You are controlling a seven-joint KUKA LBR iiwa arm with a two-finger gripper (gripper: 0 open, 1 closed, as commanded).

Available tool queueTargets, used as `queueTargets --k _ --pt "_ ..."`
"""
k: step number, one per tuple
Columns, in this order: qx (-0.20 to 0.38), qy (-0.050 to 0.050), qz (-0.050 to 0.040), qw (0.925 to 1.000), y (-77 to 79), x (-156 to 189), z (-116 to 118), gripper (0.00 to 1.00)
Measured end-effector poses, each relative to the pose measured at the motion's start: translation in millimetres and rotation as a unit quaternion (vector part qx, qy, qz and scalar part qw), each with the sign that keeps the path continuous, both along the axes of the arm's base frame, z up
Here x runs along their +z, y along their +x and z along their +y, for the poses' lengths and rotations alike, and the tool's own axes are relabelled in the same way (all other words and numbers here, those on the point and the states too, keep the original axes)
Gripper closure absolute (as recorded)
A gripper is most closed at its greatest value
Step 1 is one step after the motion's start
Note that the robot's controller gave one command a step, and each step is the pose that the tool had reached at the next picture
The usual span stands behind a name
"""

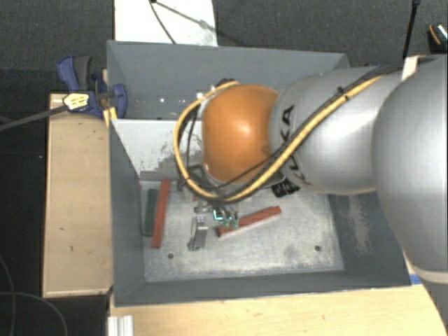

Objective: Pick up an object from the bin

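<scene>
**Bin [129, 187].** Grey metal, sloping walls, speckled floor. It holds few things, scattered rather than heaped.

**Arm.** It enters from 3 o'clock. Its orange cover [234, 138] hangs over the floor's 12 o'clock half, with yellow and black cables looped around it.

**Gripper [211, 219].** It sits low in the bin, close to the floor's centre, and shows just below the orange cover. Whether it is spread or pressed together cannot be told, because the cover hides most of it. Nothing can be seen pinched in it.

**Slanting red stick [250, 220].** This is the thing nearest the gripper, lying flat on the floor at the gripper's 3 o'clock. Its far end is raised toward 2 o'clock, and its near end is touching or just beside the gripper. It is the likeliest pick.

**Grey metal piece [198, 234].** Small and pale, at the gripper's 7 o'clock. Whether it is a loose thing or part of the gripper cannot be told.

**Longer red stick [160, 212].** It lies at the floor's 9 o'clock side, running roughly 12 to 6, well apart from the gripper.

**Dark green bar [149, 212].** It lies just beside the longer red stick, on that stick's 9 o'clock side, against the wall's foot.

**Progress.** By judgement, the approach is done, since the gripper is down among the things. No grasp is confirmed and no thing is clear of the floor. Closing on a thing and lifting it out are not yet done.
</scene>
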State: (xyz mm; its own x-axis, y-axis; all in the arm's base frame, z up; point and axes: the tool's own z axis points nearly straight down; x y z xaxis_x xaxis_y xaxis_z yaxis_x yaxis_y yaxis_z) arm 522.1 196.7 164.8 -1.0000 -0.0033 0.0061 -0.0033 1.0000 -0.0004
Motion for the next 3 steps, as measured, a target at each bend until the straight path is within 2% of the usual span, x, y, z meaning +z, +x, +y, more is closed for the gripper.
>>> queueTargets --k 1,2,3 --pt "0.115 -0.001 -0.0012 0.9934 15.5 -96 -87 0.00" --pt "0.114 0.001 -0.0033 0.9935 16.3 -94 -84 1.00" --pt "0.096 0.001 -0.0083 0.9954 12.9 63 -92 1.00"
